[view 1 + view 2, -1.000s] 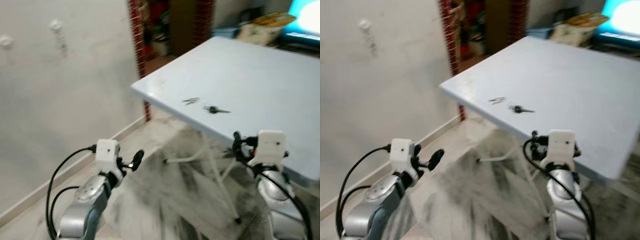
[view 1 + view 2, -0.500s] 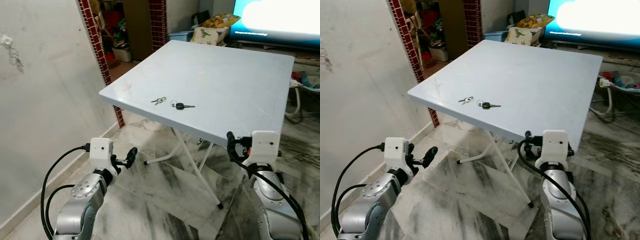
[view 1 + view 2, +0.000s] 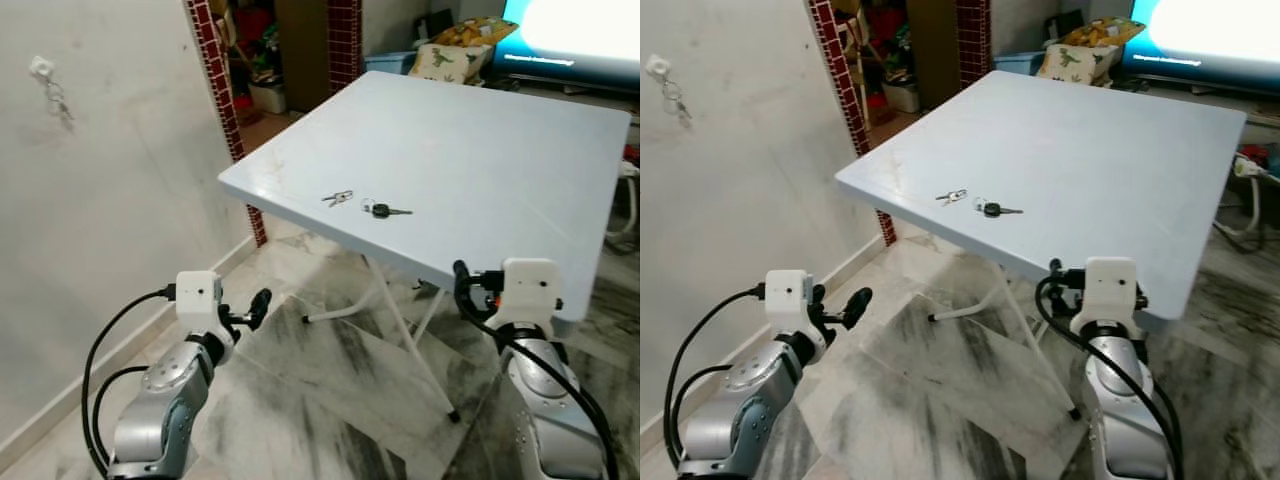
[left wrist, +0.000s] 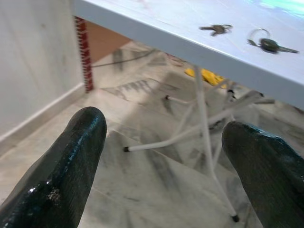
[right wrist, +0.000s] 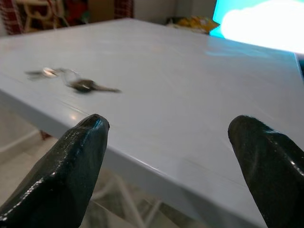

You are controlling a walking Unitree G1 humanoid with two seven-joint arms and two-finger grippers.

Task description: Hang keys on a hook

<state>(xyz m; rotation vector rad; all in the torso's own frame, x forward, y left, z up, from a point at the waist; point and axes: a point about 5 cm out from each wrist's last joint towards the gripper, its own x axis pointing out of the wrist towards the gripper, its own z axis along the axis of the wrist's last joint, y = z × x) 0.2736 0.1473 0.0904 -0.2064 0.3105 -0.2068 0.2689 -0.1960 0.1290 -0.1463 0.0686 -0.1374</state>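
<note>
Keys (image 3: 384, 210) are seen lying on the table (image 3: 480, 160). Both the left tool (image 4: 164, 142) and the right tool (image 5: 166, 137) are held wide, nothing gripped.

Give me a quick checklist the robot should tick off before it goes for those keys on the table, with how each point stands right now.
1. Keys located: ok, two bunches lie apart near the table's front edge.
2. Right end effector open and empty: ok, fingers spread, level with the table edge.
3. Left end effector open and empty: ok, it sits low beside the table.
4. Hook located: ok, on the wall to the left.
5. Hook free: not ok, something already hangs from it.
6. Keys within reach: cannot tell; both end effectors are short of the table.
</note>
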